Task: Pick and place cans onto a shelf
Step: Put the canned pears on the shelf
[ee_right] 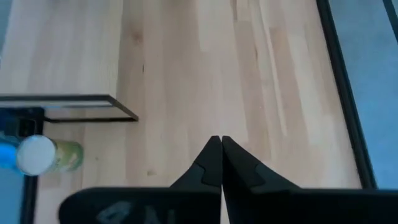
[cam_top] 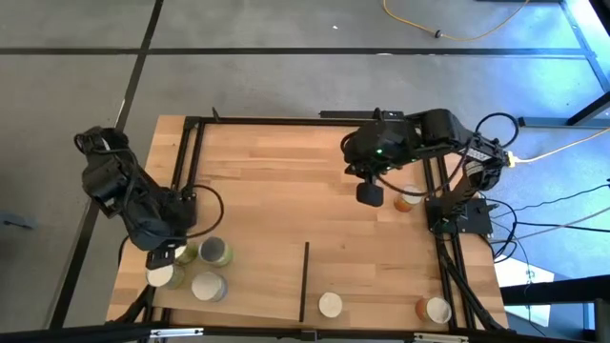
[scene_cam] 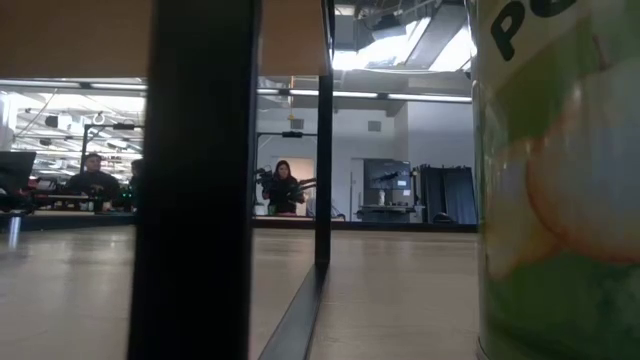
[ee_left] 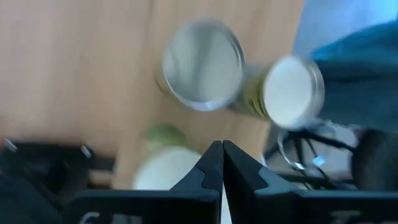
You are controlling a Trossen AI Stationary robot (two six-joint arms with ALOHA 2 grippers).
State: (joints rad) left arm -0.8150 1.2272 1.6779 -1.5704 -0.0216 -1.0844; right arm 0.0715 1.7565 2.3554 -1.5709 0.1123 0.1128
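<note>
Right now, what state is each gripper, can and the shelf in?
left gripper: shut, empty, above the cluster of cans.
right gripper: shut, empty, over bare tabletop.
cluster of cans: four upright at the table's left edge, close together.
orange can: upright, partly hidden by the right arm.
cream-topped can: upright, just right of the divider.
corner can: upright.
shelf divider: upright.

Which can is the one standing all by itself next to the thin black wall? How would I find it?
Look down on the wooden table and find the thin dark divider near its front edge. Just to the right of that divider, close to the front edge, stands one small can with a pale cream top. The other cans sit in a cluster by the left arm or near the table's right side; this one stands alone.
</note>
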